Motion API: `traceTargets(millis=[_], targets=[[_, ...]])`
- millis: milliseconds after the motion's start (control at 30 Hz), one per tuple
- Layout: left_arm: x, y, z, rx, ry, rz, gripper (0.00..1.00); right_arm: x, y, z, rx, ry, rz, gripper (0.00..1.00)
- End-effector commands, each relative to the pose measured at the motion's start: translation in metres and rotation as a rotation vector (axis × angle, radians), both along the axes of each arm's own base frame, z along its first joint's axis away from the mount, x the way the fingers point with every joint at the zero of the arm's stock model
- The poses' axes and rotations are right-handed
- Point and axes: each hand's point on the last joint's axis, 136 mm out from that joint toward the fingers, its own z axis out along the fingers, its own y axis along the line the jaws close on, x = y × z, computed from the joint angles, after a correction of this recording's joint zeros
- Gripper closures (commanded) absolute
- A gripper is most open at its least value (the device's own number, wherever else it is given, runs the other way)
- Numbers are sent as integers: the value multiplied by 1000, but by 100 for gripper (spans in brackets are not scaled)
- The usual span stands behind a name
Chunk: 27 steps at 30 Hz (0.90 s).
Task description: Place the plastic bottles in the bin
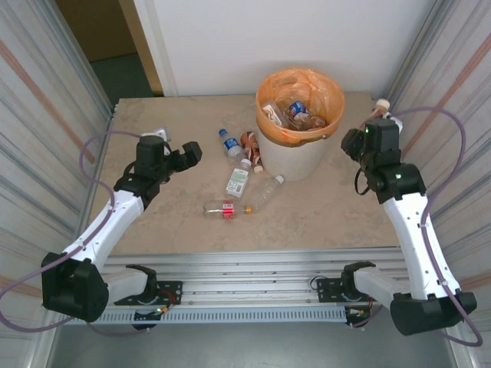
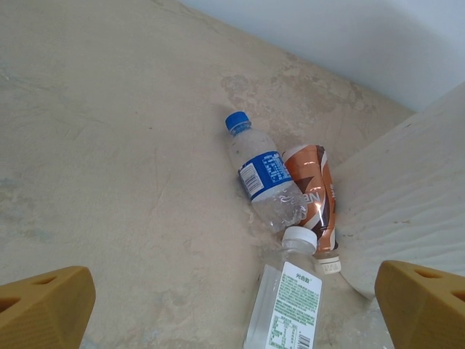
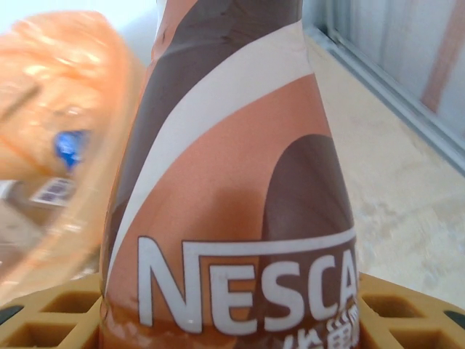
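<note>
While the right pincer (image 3: 232, 323) is closed on the lower body of a brown-and-cream Nescafé bottle (image 3: 232, 182), whose neck points away from the wrist between the yellow pads, the delivery step is in hand. Seen from above, that pincer (image 1: 379, 116) hangs just beside the right rim of the bin (image 1: 295, 161), outside the orange bag (image 1: 326, 92) and not yet over the opening. Several bottles already lie inside the liner. The next move, as I judge it, calls for carrying the bottle leftward over the folded bag until it is above the mouth, and only then parting the fingers (let go too soon and it would likely land on the surface (image 1: 345, 207) or glance off the rim).

The left pincer (image 2: 232, 313) stands wide open with nothing in it, aimed at the cluster at the bin's foot. There a blue-capped clear bottle (image 2: 265, 182) lies against a second Nescafé bottle (image 2: 312, 193), which touches the bin wall. A white-capped bottle with a green label (image 2: 287, 305) lies just below them. Nearer the arms are a plain clear bottle (image 1: 265, 193) and a red-labelled bottle (image 1: 224, 208). With five lying on the surface, the task looks well along but unfinished.
</note>
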Motion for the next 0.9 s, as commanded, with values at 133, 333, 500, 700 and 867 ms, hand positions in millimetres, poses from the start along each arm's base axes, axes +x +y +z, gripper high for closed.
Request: traceTargets(millis=[133, 333, 500, 700, 867], targets=[[-3, 11, 17, -1, -55, 33, 1, 38, 52, 46, -37, -26, 335, 80], [-6, 12, 20, -2, -61, 33, 1, 73, 81, 60, -54, 15, 492, 79], [-9, 15, 24, 2, -69, 39, 1, 98, 93, 60, -104, 42, 553, 79], [-9, 16, 24, 5, -70, 42, 1, 122, 103, 35, -183, 129, 586, 79], [-9, 16, 24, 8, -69, 42, 1, 134, 102, 10, -265, 201, 578, 76]])
